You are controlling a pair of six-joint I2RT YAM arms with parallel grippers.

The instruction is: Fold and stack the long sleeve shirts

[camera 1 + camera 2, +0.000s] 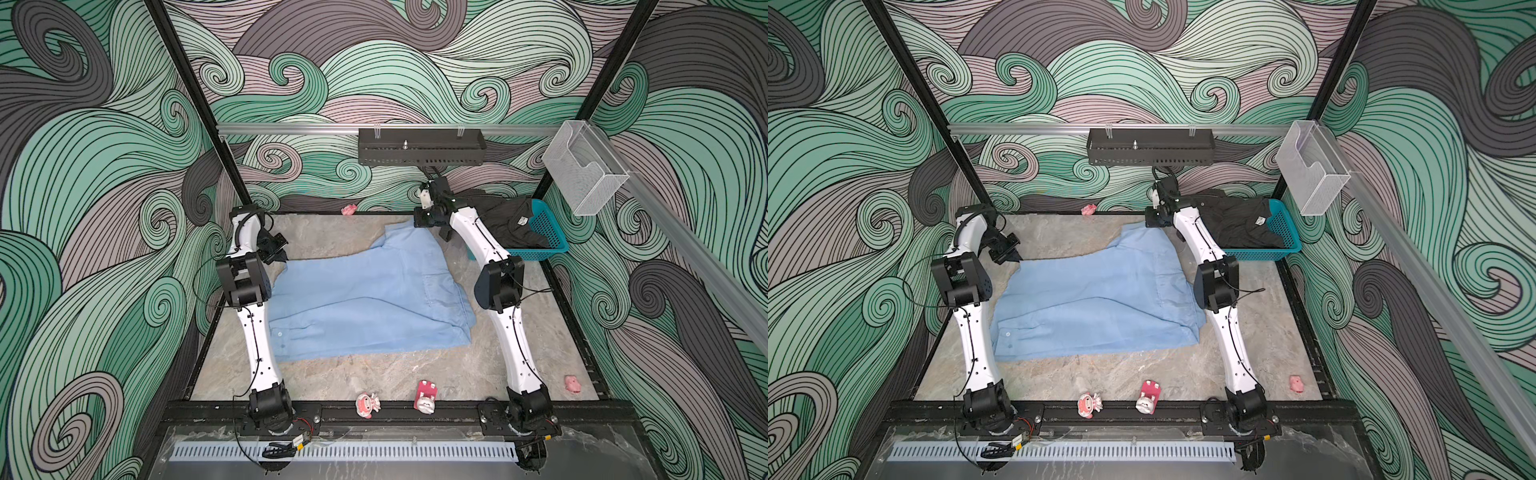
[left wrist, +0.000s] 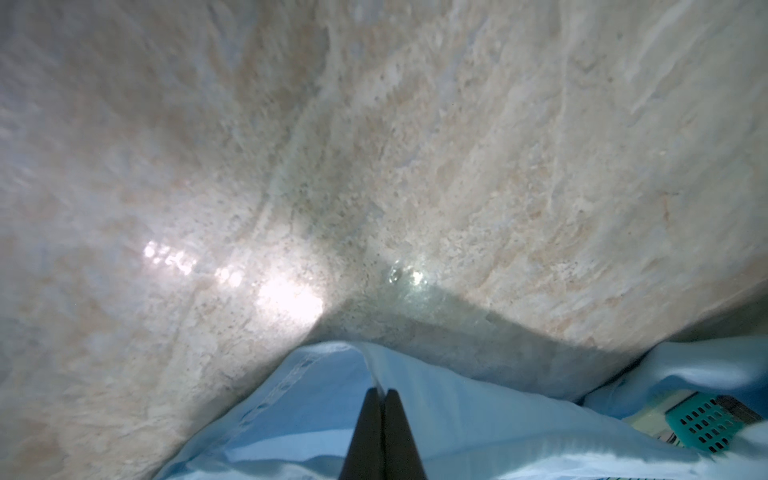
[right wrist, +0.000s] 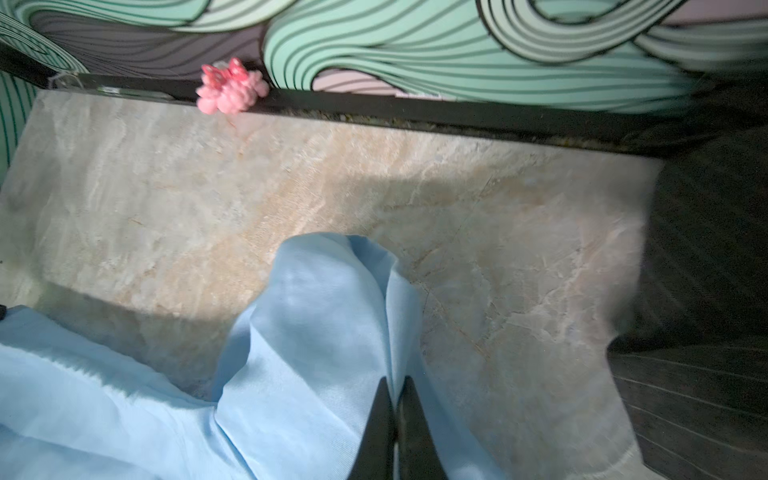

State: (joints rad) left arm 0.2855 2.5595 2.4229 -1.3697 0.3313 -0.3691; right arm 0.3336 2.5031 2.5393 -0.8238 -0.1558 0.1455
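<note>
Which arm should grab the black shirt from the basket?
Right, probably. The black shirt in the basket lies beside the right arm; the left arm is across the table. Both jaws pinch the blue shirt, so it must let go first.

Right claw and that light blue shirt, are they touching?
Touching. The right wrist view shows the right claw pinched shut on a raised fold of the light blue shirt.
</note>
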